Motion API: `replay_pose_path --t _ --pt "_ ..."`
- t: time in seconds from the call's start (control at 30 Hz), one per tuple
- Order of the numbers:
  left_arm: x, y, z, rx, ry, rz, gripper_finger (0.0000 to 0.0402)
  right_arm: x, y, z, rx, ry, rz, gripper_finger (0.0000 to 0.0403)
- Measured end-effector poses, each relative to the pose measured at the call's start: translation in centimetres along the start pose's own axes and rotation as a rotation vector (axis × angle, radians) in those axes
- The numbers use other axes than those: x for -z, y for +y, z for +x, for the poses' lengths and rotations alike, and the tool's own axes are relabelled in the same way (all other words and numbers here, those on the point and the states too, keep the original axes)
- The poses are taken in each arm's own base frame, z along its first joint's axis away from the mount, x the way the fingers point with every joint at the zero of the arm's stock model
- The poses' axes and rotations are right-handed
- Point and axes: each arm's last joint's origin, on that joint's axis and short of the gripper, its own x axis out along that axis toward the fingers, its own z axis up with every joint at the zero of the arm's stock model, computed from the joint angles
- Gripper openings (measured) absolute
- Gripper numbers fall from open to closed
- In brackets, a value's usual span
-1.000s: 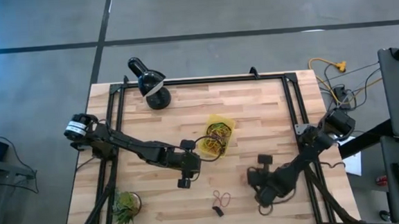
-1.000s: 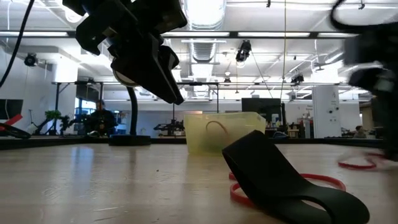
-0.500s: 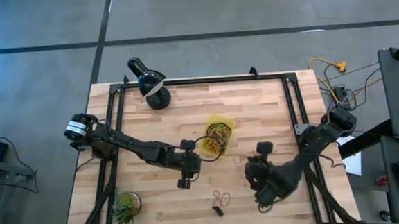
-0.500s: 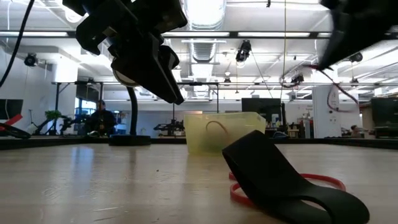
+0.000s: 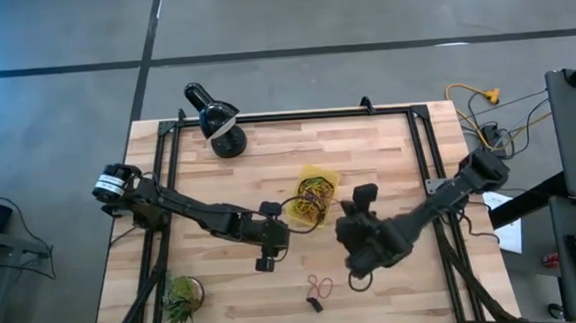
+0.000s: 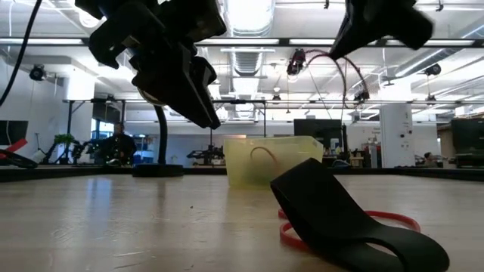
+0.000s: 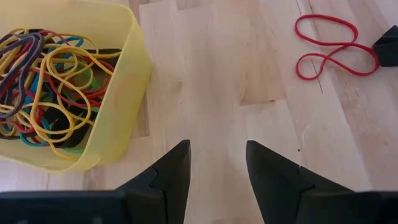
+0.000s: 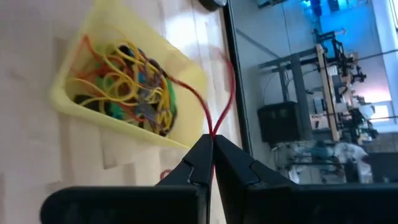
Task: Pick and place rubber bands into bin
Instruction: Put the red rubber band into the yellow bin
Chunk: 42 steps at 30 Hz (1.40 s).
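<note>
While nipping band [image 8: 219,93] – pincer [image 8: 212,144] unlabelled.

Yellow bin [image 5: 318,197] brims with tangled rubber bands [image 7: 46,87]; a red band [image 8: 219,93] dangles pinched, more lie nearby

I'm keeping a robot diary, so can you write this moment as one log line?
right gripper: jaws shut on thin red rubber band, near small yellow plastic bin | left gripper: jaws open, empty, beside bin

Table [image 5: 387,145]: pale wood planks, matt, visible grain. Bin [image 7: 127,93]: translucent yellow plastic, smooth, slight gloss. Rubber bands [image 7: 53,87]: thin, smooth. Left gripper [image 7: 217,165] fingers: black, matt.
</note>
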Motion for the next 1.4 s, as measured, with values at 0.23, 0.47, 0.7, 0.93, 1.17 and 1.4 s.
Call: replay_pose_path --t 0.23,0.47,0.7,0.93,1.17,1.4 --pt "0.9 -0.1 -0.7 -0.028 0.08 -0.021 0.014 0.1 -0.7 2.8 0.032 0.063 -0.011 0.0008" --pt "2.1 -0.8 -3.3 -0.081 0.069 -0.053 0.014 -0.3 -1.1 5.0 0.029 0.075 0.008 0.0009" --pt "4.2 -1.4 -6.6 -0.125 -0.014 -0.113 0.014 -1.7 -1.6 7.0 -0.081 0.052 0.003 0.0009" --pt "5.9 -2.0 -8.4 -0.144 -0.108 -0.143 0.014 -2.8 -2.8 9.7 -0.214 0.003 0.008 0.0008" --pt "6.7 -2.1 -8.3 -0.134 -0.116 -0.137 0.014 -2.3 -4.5 12.9 -0.321 0.039 0.042 0.0008" --pt "6.9 -2.1 -8.0 -0.137 -0.106 -0.138 0.014 -0.2 -4.5 15.8 -0.511 0.079 0.074 0.0008"
